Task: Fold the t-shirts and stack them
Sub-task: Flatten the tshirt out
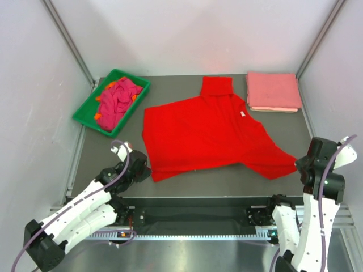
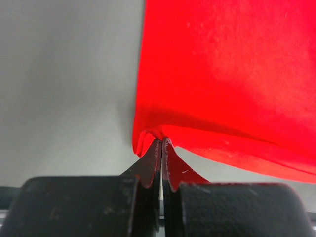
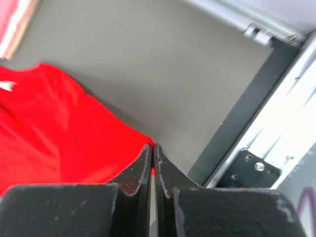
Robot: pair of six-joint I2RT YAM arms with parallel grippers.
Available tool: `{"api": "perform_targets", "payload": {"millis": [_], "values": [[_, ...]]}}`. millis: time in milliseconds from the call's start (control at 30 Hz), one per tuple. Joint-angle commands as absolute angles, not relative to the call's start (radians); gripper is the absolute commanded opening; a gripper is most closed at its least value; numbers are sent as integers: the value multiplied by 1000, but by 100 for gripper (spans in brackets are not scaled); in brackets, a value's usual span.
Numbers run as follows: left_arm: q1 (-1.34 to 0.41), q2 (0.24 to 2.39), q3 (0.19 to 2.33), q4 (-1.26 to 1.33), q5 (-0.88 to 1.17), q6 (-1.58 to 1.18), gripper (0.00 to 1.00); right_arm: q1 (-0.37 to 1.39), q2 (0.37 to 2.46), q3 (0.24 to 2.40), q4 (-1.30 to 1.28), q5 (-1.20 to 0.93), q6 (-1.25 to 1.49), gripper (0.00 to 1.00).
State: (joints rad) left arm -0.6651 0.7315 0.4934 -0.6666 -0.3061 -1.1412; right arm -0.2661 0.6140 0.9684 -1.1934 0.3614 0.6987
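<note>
Nearest me, the left claw (image 1: 148, 171) is pressed together at the near left corner of the red shirt (image 1: 204, 133). From the left wrist view the tips (image 2: 162, 140) pinch that corner, and the cloth (image 2: 222, 74) bunches into a small fold right at the tips, then spreads away flat over the grey table (image 1: 215, 181).

On the other side, the right claw (image 1: 298, 164) sits at the near right tip of the same shirt, where a sleeve runs out to a point. Its fingers are closed too (image 3: 153, 146). A thin streak of red shows between them, so it seems to be nipping the very edge of the sleeve (image 3: 49, 128), though the wrist view is too tight there to be sure how much cloth it has.

The shirt lies open across the middle of the table, its collar toward the right. A small white neck label (image 1: 243, 114) shows there, also caught at the left edge of the right wrist view (image 3: 6, 86); any print on it is too small to read.

Farther back on the right is a folded pink stack (image 1: 273, 90), near the shirt's far sleeve. Back left, well apart from it, a green tray (image 1: 127, 109) holds crumpled magenta shirts (image 1: 116, 99) with bits of orange cloth (image 1: 101, 116) among them.
</note>
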Motion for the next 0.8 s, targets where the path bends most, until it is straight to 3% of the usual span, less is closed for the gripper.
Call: {"api": "perform_targets", "payload": {"millis": [0, 333, 633, 767], "values": [[-689, 677, 523, -722, -382, -1196, 0, -276, 569, 1080, -1290, 477, 680, 0], [-696, 623, 503, -654, -344, -1160, 0, -276, 525, 1106, -1310, 425, 678, 0], [-696, 741, 495, -569, -423, -1115, 0, -276, 529, 1028, -1171, 310, 602, 0], [-664, 832, 541, -476, -482, -1014, 0, -276, 540, 961, -1080, 146, 592, 0]]}}
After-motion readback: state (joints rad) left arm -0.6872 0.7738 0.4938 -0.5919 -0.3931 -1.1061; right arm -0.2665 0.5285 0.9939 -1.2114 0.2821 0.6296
